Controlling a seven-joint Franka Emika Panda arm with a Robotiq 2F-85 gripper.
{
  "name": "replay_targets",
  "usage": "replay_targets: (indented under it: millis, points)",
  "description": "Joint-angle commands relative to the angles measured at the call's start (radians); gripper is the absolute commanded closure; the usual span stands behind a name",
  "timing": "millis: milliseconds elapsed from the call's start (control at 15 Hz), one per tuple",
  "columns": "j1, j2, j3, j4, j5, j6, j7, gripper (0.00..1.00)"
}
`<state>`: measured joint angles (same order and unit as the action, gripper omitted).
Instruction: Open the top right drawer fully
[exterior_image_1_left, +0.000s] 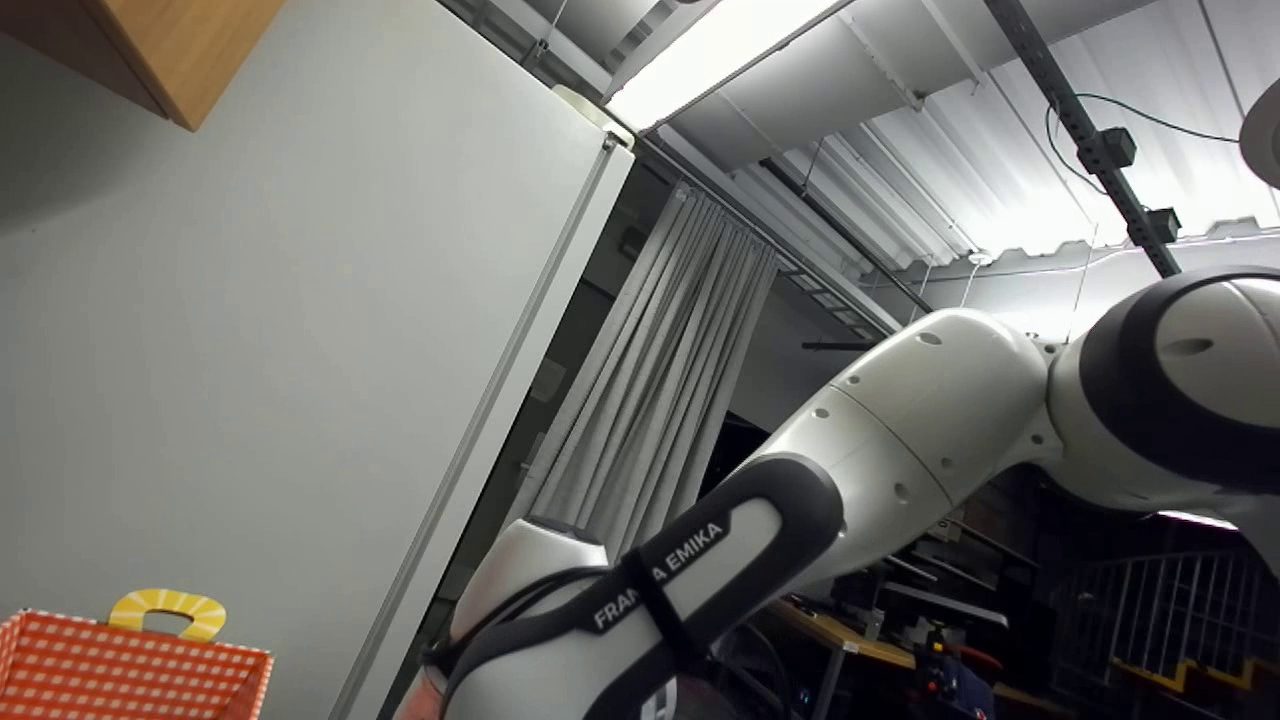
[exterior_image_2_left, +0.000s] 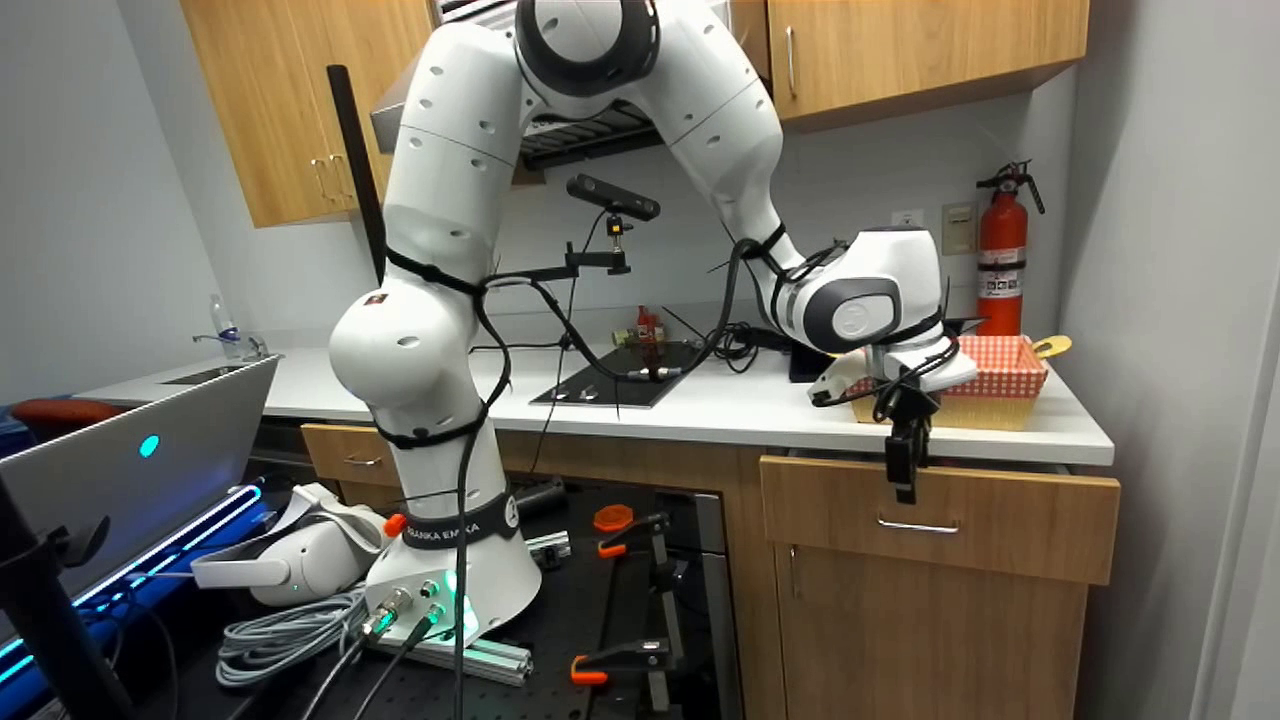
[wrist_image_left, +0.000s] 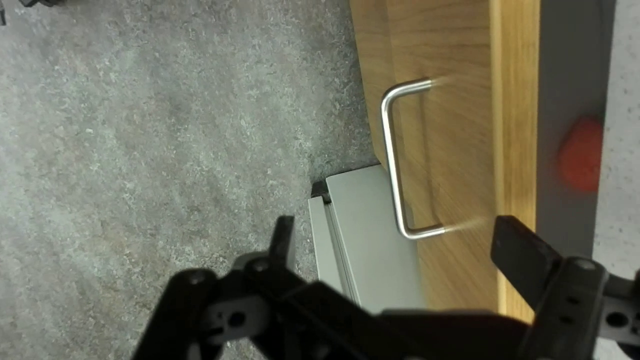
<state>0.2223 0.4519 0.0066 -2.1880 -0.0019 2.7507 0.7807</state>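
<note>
The top right drawer, with a wooden front (exterior_image_2_left: 1010, 510), stands partly pulled out under the counter in an exterior view. Its silver bar handle (exterior_image_2_left: 918, 526) is on the front. In the wrist view, the drawer front (wrist_image_left: 450, 125) and the handle (wrist_image_left: 391, 155) show from above, with a gap behind the front where a red object (wrist_image_left: 582, 155) lies inside. My black gripper (exterior_image_2_left: 905, 465) points down in front of the drawer, above the handle. In the wrist view, the gripper (wrist_image_left: 393, 227) is open, its fingers wide apart on either side of the handle's line, holding nothing.
The white counter (exterior_image_2_left: 740, 420) overhangs the drawer. A red checkered basket (exterior_image_2_left: 1000, 365) stands on it, also seen in an exterior view (exterior_image_1_left: 130, 670). A fire extinguisher (exterior_image_2_left: 1003, 260) stands behind. A wall (exterior_image_2_left: 1160, 300) rises at the right. A grey panel (wrist_image_left: 375, 240) shows below the handle.
</note>
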Motion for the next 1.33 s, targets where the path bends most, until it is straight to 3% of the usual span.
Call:
replay_targets:
  millis: [0,733,1267]
  points:
    - [-0.009,0.023,0.019,0.027,0.084,0.037,-0.025,0.00]
    - [-0.022,0.065,0.079,0.045,0.213,0.068,-0.092,0.00]
    - [-0.023,0.106,0.054,0.043,0.200,0.070,-0.133,0.00]
